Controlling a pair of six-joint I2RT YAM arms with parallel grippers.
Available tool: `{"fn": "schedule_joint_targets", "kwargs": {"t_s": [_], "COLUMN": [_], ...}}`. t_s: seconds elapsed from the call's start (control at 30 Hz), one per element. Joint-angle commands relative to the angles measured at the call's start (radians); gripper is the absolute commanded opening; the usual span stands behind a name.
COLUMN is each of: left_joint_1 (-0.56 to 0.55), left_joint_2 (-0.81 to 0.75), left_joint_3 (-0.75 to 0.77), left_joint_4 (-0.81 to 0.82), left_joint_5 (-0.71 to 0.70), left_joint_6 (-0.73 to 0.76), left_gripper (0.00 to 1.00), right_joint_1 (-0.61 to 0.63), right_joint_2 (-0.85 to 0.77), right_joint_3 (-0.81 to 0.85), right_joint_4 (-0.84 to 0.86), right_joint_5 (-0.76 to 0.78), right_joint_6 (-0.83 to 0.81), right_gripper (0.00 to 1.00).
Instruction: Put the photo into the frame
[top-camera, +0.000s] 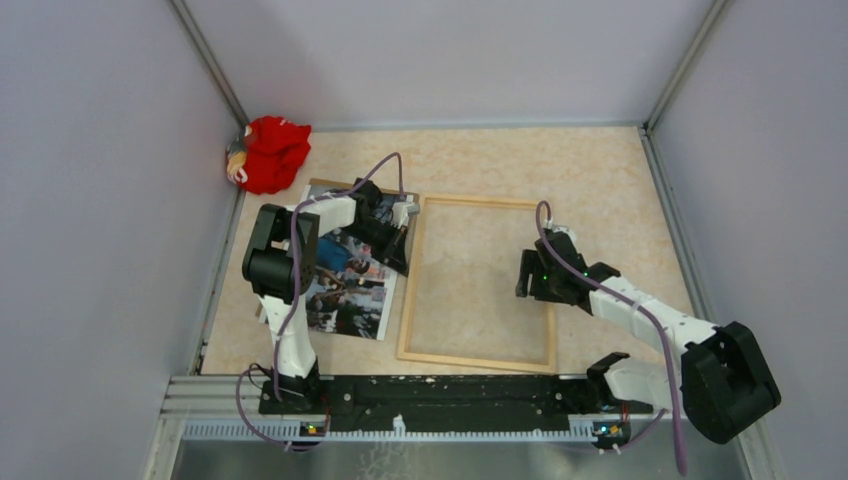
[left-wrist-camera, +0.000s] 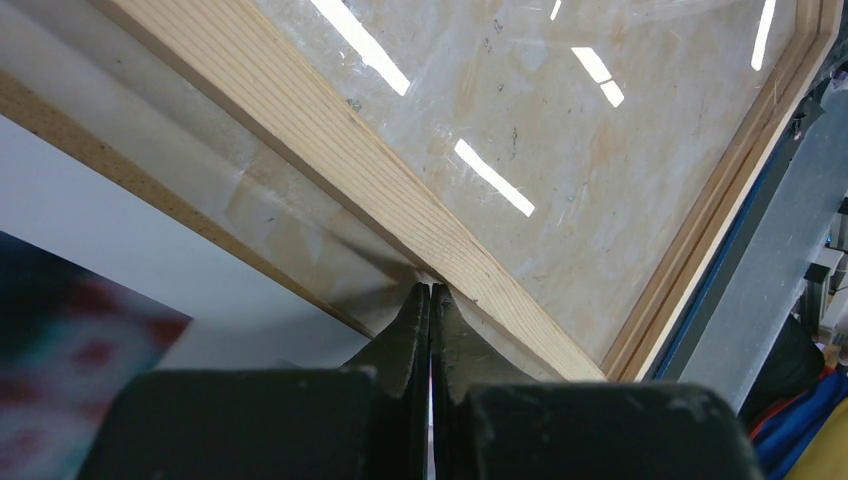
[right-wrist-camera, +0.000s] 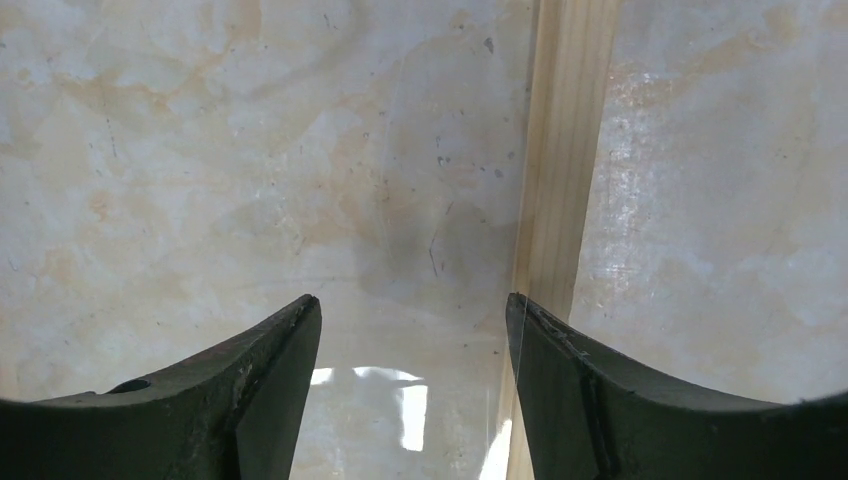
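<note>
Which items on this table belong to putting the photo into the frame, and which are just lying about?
Belongs to the job:
- glossy rectangular photo of a crowded scene
- thin light-wood rectangular frame with a clear pane
- plain brown backing board under the photo

Just lying about:
- red soft toy in the far left corner
</note>
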Motion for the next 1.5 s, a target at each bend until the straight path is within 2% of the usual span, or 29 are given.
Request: {"fn": "schedule_joint_targets", "kwargs": {"t_s": [0.0,0.2,0.4,0.8,1.0,1.1,1.2,1.27,1.33,1.47], "left_joint_1": [-0.002,0.000,0.000,0.001,0.000,0.001,0.001,0.001,0.001,0.001], "left_joint_2": [0.020,0.025,0.026,0.030,0.035,0.037,0.033,0.032,0.033,0.037], "left_joint_3": [0.014,0.012,0.018,0.021,0.024,0.023,0.021,0.020,0.017,0.016], "left_joint_4": [0.004,0.005,0.001,0.002,0.003,0.003,0.004,0.005,0.005,0.006], "left_joint_5": [-0.028,-0.029,-0.028,-0.027,-0.023,-0.025,-0.024,-0.024,-0.023,-0.027], "left_joint_6": [0.021,0.021,0.021,0.019,0.017,0.019,0.019,0.019,0.020,0.021], "left_gripper": [0.00,0.00,0.00,0.00,0.00,0.00,0.00,0.00,0.00,0.00], "right_joint_1": [0.012,0.011,0.011,0.007,-0.035,-0.060,-0.078,-0.086,-0.089,-0.097], "right_joint_2": [-0.022,-0.066,-0.043,-0.119,-0.277,-0.336,-0.357,-0.360,-0.360,-0.376], "right_joint_3": [0.050,0.035,0.029,0.000,-0.025,-0.049,-0.077,-0.096,-0.112,-0.132], "right_joint_4": [-0.034,-0.037,-0.041,0.049,0.205,0.274,0.316,0.342,0.370,0.410], "right_joint_5": [0.033,0.033,0.026,-0.086,-0.313,-0.418,-0.474,-0.498,-0.519,-0.546], "right_joint_6": [-0.011,-0.010,-0.012,0.026,0.074,0.107,0.127,0.136,0.146,0.154], "right_gripper": [0.68,0.68,0.69,0.65,0.51,0.36,0.16,0.06,0.02,0.00]}}
